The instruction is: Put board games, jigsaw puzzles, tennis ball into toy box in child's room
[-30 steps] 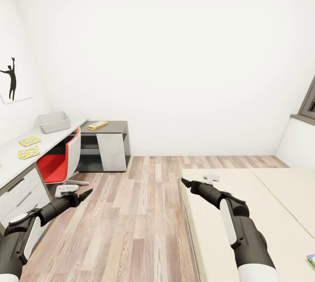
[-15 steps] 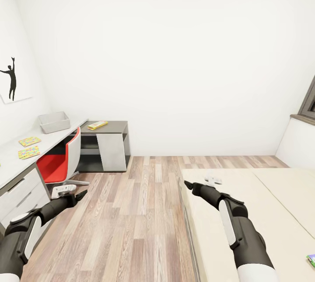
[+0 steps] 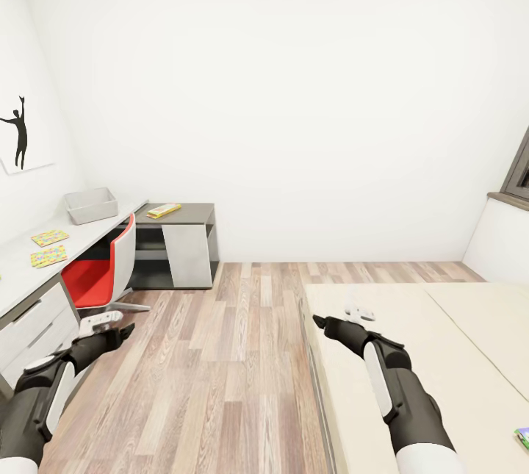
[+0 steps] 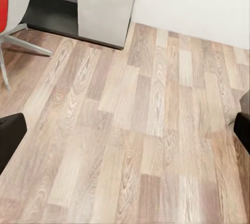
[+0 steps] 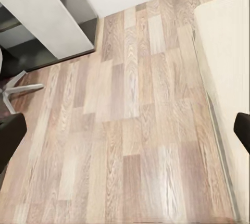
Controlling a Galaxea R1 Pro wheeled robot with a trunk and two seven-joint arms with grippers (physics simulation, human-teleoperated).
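I judge I'm between pickups: both the left gripper (image 3: pixel 110 325) and right gripper (image 3: pixel 345 316) hang wide and empty. The toy box (image 3: pixel 91 205) sits at mid-left on the table (image 3: pixel 18 275) beside the jigsaw puzzles (image 3: pixel 49 247); a board game (image 3: pixel 523 437) peeks at lower right on the bed (image 3: pixel 455 356), likely my next reach.

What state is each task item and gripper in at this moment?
toy box: on the table, contents hidden.
jigsaw puzzles: flat on the table, outside the box.
board game: flat on the bed.
left gripper: open, empty.
right gripper: open, empty.
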